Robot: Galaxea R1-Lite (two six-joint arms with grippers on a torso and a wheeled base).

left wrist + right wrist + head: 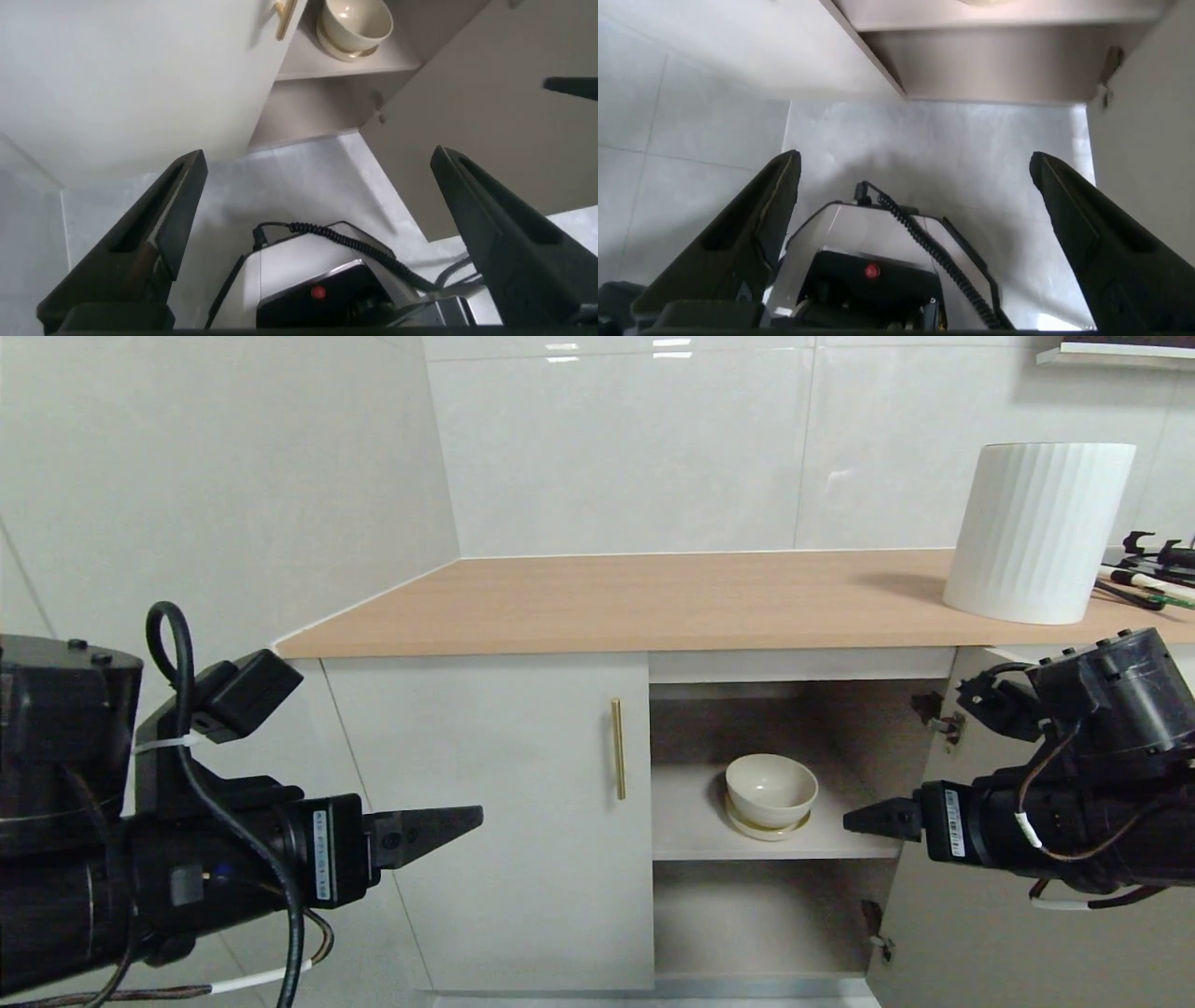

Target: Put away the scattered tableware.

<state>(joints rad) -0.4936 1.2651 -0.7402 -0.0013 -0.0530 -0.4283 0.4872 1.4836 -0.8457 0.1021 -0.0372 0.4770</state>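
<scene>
Two pieces of tableware, a cream bowl [771,789] and the small plate [767,828] under it, sit stacked on the middle shelf [686,831] of the cabinet below the counter [653,602]. They stand towards the front of the shelf and a little right of the closed left door [485,821]. Nesting the bowl on the plate saves room and keeps the pair steady.

The left gripper [462,819] hovers in front of that closed door, near its brass handle [617,749]. Its fingers [163,224] are spread wide and hold nothing. The right gripper [854,819] hangs level with the shelf edge, just inside the open right door [934,933]. Its fingers [752,224] are likewise released and empty. Both grippers stand apart from the bowl, touching neither it nor the shelf.

With both sets of fingers bare and the stack resting squarely on the shelf, the stowing itself looks done. What probably remains is swinging the right door shut, and the right gripper must get round to its outer face to push it.

On the counter above, a white ribbed container [1036,532] stands towards the right end.
</scene>
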